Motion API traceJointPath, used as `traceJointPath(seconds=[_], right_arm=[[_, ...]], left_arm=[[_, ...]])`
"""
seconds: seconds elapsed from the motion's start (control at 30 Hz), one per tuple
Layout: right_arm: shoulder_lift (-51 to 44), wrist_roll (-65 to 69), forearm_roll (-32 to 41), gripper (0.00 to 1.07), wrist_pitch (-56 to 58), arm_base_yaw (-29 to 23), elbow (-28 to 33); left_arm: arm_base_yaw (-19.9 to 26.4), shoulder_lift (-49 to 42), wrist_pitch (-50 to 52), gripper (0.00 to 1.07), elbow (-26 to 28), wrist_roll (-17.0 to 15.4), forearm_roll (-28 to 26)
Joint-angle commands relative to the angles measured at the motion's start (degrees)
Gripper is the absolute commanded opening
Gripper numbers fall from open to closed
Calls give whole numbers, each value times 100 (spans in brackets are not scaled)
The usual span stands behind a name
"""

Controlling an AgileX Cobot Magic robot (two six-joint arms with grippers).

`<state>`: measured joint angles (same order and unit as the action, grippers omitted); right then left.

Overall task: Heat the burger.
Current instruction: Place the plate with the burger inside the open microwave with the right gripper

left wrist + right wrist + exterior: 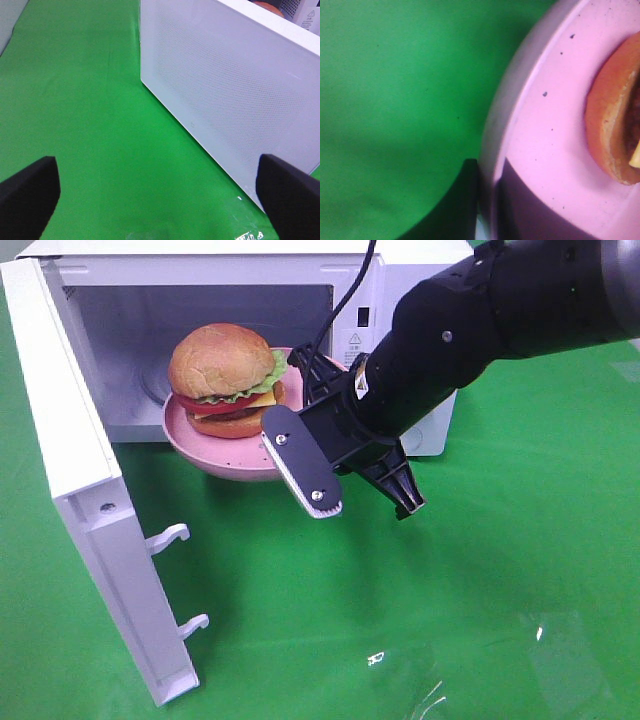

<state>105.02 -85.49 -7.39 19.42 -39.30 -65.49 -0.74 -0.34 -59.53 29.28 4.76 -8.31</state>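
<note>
while the door stood open, a burger waited at the oven's mouth

since the burger (225, 375) had to go in unsquashed, the right jaws were closed not on the bun but on the near rim of the pink plate (215, 460) beneath it; the right wrist view showed that rim pinched close up. burger and plate sat at the mouth of the microwave (420, 270), partly inside the cavity, the plate's front edge overhanging the sill. whether the plate rested on the cavity floor could not be told. the door (75, 470) was swung wide to the left, likely to give the right arm (480, 310) a clear way in. the left jaws stood wide open, holding nothing, above the desk (500, 570) beside the door's outer face.

the bun was glossy, domed and tan, over frilly lettuce, red tomato, yellow cheese and a dark patty. the plate was smooth, round, shallow and speckled; the microwave boxy, white and hard; the desk matte green.
</note>
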Motion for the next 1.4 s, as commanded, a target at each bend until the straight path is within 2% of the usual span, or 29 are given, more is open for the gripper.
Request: traceJointPath(seconds=[0.03, 0.43, 0.5, 0.83, 0.9, 1.4], right_arm=[[92, 206, 6, 0, -235, -6, -390], [533, 642, -6, 0, 195, -6, -1129], [722, 837, -46, 0, 430, -6, -1461], [1226, 1329, -189, 0, 773, -6, -2246], [1404, 1524, -223, 0, 900, -6, -2550], [2166, 2097, -630, 0, 1083, -6, -3610]], left_arm=[[-29, -97, 23, 103, -11, -29, -6], [-29, -97, 23, 103, -11, -29, -6], [-29, -97, 23, 103, -11, -29, -6], [-29, -97, 23, 103, -11, -29, -6], [-29, -97, 23, 103, -11, -29, -6], [-29, -97, 23, 103, -11, -29, -6]])
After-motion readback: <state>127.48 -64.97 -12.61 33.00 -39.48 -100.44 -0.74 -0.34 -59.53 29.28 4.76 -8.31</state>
